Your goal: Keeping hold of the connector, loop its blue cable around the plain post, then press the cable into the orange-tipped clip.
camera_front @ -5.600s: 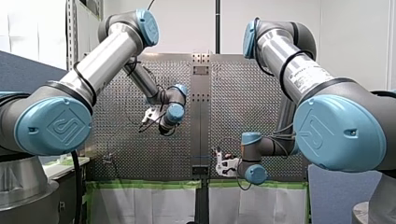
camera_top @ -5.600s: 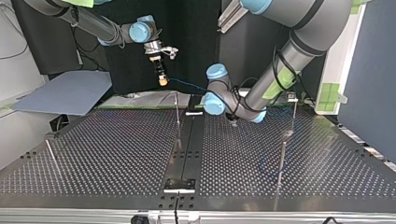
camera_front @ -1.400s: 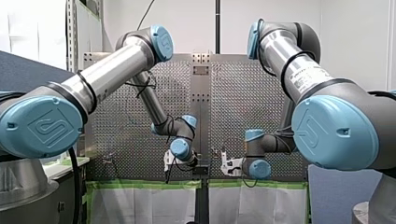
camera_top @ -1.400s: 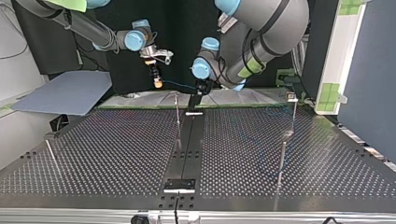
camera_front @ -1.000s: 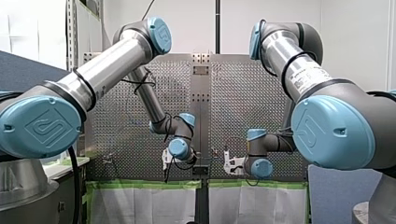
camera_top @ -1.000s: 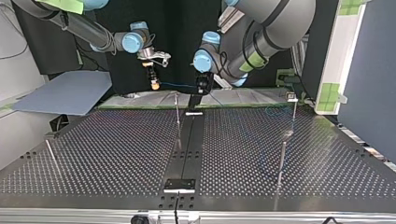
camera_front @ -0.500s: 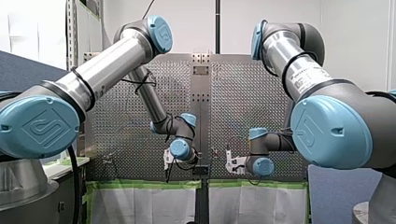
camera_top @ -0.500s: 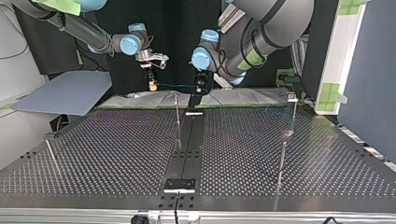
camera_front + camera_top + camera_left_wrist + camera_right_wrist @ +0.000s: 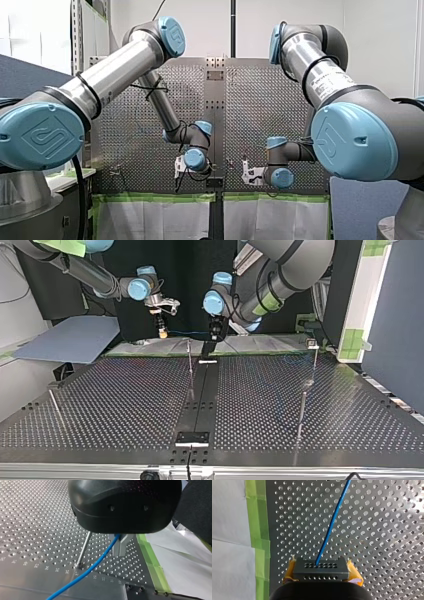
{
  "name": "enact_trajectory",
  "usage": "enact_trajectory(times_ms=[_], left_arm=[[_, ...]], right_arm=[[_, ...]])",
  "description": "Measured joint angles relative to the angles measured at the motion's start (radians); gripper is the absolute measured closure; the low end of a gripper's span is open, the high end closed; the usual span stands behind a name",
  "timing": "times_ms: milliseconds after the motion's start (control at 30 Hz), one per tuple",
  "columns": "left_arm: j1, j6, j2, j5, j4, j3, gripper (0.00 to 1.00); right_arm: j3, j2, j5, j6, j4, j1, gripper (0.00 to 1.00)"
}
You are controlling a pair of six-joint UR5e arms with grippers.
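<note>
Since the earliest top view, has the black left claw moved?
Yes: my left claw came down, shifting toward that view's left, over the black centre strip's far end.

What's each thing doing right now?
connector, clamped in my right tool
right tool, shut on the connector
blue cable, stretched straight between both tools
left tool, shut on the blue cable
post, upright, cable beside it, not looped

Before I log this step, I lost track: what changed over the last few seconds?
My left gripper came down and swung toward the top view's left, to the blue cable near the thin post. My right gripper, holding the connector, drifted further toward that left. The posts stayed put.
</note>
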Motion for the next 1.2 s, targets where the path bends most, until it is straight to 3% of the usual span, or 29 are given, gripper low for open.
enact_trajectory(times_ms=[533,1033,1200], left_arm=[[-0.028,0.009,-0.003,0.003,-0.008,0.009,0.99],[-0.029,-0.037,-0.042,0.025,-0.013,0.059,0.99],[-0.027,-0.058,-0.045,0.058,-0.011,0.064,0.99]], right_arm=[[-0.012,0.0,0.001,0.015,0.026,-0.022,1.0],[-0.013,0.0,-0.002,0.02,0.025,-0.054,1.0],[-0.015,0.001,-0.002,0.021,0.03,-0.067,1.0]])
